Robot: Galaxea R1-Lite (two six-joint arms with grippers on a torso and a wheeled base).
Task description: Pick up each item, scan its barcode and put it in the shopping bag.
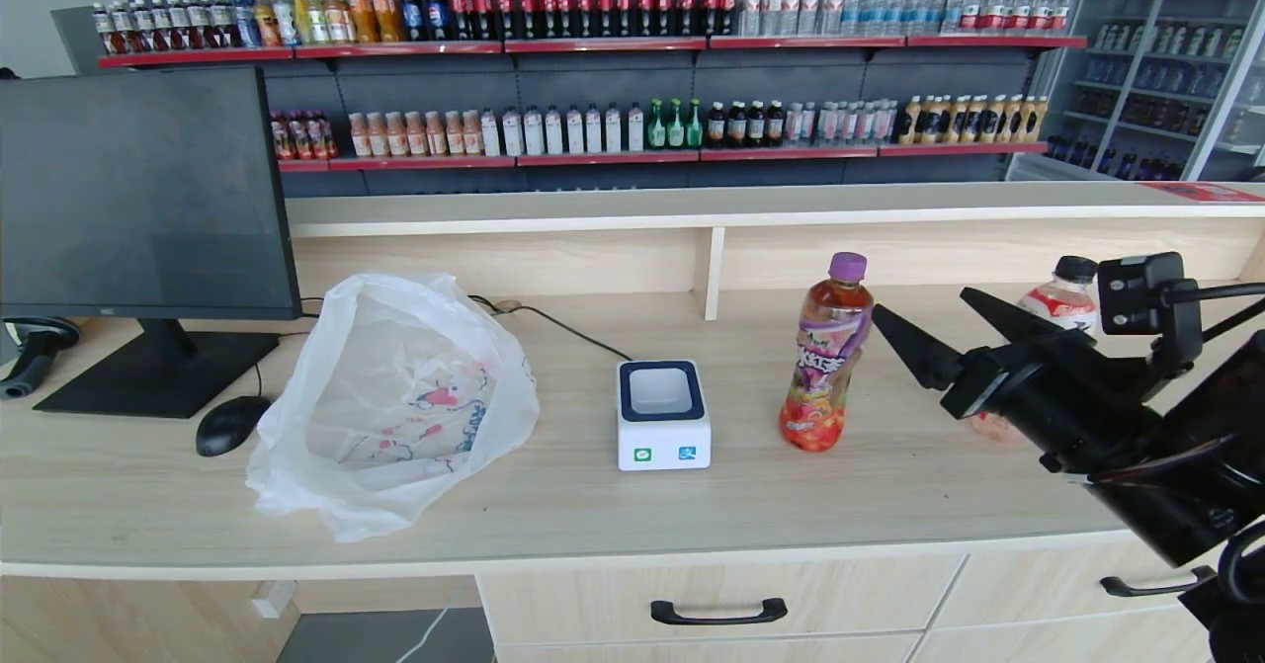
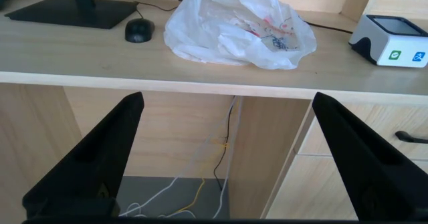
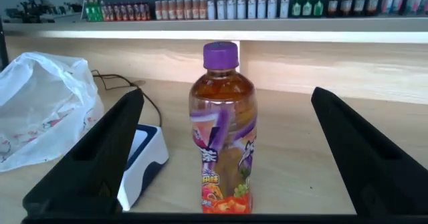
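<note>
Two upright on desk (image 1: 593,490): purple-capped bottle (image 1: 828,357), black-capped bottle (image 1: 1065,299). Shopping bag (image 1: 395,401) contents unclear. Left gripper (image 2: 227,98) and right gripper (image 1: 919,303) both open.

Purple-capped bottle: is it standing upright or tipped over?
Upright: the purple-capped bottle stands on its base on the counter, cap on top, apart from the right gripper.

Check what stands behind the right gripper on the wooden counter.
A clear plastic bottle with a black cap and red-and-white label. The black right gripper covers much of its body, so its contents cannot be seen.
</note>
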